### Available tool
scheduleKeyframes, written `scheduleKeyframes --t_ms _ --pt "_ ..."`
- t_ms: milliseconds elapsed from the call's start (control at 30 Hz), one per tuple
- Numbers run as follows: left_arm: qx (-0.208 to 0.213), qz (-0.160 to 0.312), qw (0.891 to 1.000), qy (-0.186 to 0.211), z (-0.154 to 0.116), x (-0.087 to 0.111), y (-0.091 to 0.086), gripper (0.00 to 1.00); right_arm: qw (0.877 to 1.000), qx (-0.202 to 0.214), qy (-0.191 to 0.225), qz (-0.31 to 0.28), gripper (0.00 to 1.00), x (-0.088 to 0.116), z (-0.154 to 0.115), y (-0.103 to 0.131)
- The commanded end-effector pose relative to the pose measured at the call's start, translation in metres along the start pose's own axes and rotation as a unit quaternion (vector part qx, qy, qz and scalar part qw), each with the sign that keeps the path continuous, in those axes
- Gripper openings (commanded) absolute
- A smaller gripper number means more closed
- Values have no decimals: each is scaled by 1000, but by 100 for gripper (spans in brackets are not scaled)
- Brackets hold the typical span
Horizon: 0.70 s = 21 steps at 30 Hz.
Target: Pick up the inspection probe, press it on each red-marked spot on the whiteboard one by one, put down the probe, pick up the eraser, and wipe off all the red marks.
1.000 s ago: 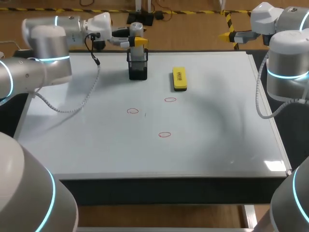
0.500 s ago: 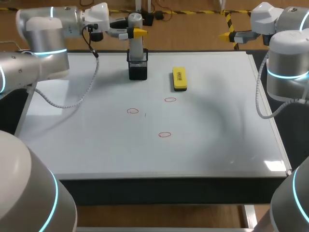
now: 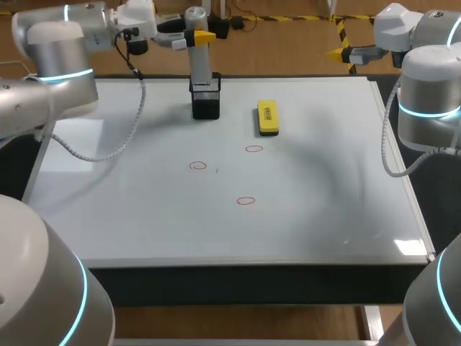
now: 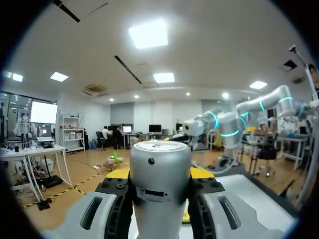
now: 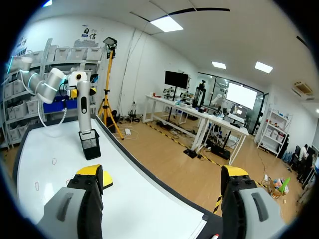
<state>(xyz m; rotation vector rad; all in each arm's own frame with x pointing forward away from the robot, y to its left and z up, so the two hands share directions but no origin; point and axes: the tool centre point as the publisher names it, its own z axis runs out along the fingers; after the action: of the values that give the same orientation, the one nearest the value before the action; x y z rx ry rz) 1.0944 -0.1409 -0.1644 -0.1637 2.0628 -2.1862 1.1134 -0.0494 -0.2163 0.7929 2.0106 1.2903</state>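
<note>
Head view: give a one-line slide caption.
Left pincer grips the upright probe at its holder; eraser and three red marks lie on the whiteboard.

Bright, even light falls from above on the glossy white whiteboard (image 3: 144,231). A white patch of glare sits at its near right corner, and a paler sheen lies near its left edge. Soft grey shadows spread over its right half and beside the grey left arm (image 3: 50,65). In the wrist views flat ceiling light panels (image 4: 149,32) blaze white, and the silver cylindrical inspection probe (image 4: 159,174) carries a soft gleam on its cap. Blue light rings (image 3: 429,112) glow on the arms
</note>
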Motion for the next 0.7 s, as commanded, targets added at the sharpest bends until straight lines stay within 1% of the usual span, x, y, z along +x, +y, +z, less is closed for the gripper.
scheduleKeyframes --t_ms 33,333,567,700 --pt "1 3 1000 -22 -21 13 -7 0 1000 1 1 0 100 -1 0 0" --pt "0 15 999 -39 -57 24 -1 0 1000 1 1 0 100 -1 0 0" --pt "-4 15 998 -63 -89 29 9 0 1000 1 1 0 100 -1 0 0" --pt "3 13 998 -63 -103 30 18 0 1000 1 1 0 100 -1 0 0"
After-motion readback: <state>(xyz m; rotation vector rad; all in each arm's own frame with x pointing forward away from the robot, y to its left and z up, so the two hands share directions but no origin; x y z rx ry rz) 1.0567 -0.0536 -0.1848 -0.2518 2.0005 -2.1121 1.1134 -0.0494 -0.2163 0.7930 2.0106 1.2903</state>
